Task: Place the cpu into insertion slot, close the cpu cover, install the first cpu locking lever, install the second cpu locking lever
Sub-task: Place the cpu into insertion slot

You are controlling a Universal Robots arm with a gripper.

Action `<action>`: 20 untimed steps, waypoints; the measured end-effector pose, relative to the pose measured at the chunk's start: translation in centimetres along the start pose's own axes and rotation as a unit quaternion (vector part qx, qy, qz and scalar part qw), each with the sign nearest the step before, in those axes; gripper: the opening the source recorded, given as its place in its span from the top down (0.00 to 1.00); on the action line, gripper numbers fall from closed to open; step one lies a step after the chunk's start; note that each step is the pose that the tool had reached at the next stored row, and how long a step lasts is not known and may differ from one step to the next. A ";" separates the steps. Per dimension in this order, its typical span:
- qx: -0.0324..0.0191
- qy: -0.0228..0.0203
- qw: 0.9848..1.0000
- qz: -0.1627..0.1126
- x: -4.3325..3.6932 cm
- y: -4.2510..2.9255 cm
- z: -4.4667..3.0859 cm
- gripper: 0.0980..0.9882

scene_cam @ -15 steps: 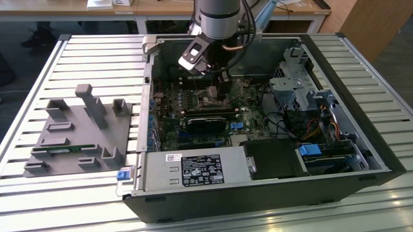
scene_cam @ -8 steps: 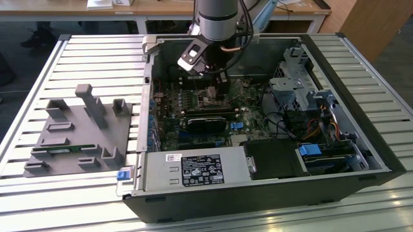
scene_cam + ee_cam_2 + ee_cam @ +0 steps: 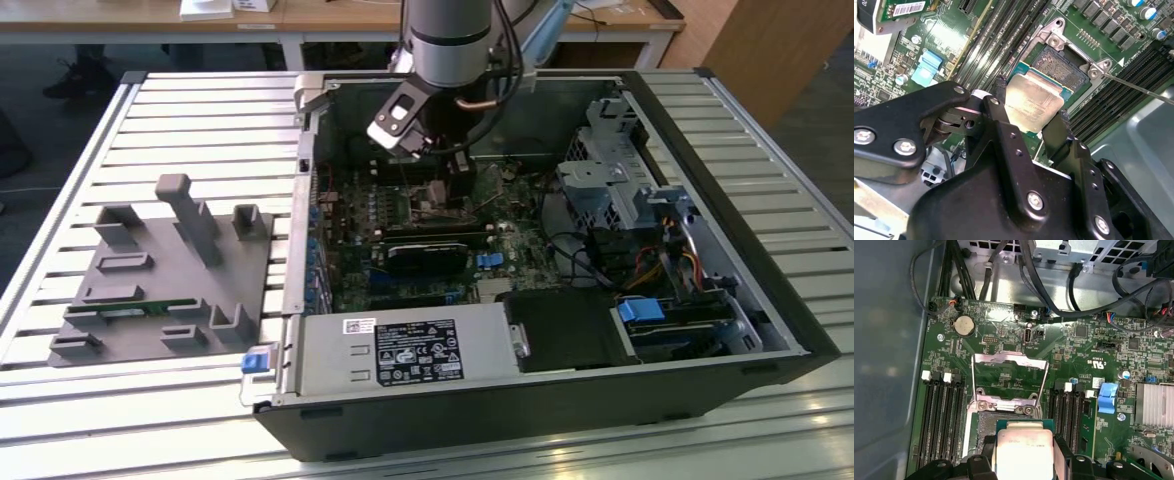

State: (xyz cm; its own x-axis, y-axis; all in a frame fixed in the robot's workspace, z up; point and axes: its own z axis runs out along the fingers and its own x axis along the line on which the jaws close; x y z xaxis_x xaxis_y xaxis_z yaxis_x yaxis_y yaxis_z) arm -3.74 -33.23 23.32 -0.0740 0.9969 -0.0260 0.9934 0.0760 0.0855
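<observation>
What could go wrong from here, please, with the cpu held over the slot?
1. The cpu, clamped in the gripper, covers only part of the slot in the second wrist view; lowered off-centre or tilted, it might damage the contacts.
2. The fingers reach past the cpu's edges and could strike the slot's rim.

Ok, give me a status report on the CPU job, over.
Status: pincer shut on the cpu, held over the insertion slot, not seated. The cpu cover open. Nothing seen in the way.
</observation>
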 end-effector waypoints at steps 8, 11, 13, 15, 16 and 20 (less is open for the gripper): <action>0.000 0.000 1.000 0.000 0.17 -0.21 0.69 0.51; 0.000 0.000 1.000 0.001 0.54 -0.23 1.02 0.51; 0.000 0.000 1.000 0.003 0.90 -0.22 1.19 0.51; 0.000 -0.001 1.000 0.007 1.16 -0.23 1.33 0.51; 0.000 -0.001 1.000 0.008 1.21 -0.30 1.41 0.51; 0.001 -0.001 1.000 0.012 1.39 -0.64 1.80 0.51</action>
State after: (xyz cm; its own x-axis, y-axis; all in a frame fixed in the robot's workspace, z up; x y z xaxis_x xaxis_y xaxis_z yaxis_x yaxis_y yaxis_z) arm -4.32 -31.93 21.44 -0.0504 0.9984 -0.0262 0.9950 0.0525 0.0851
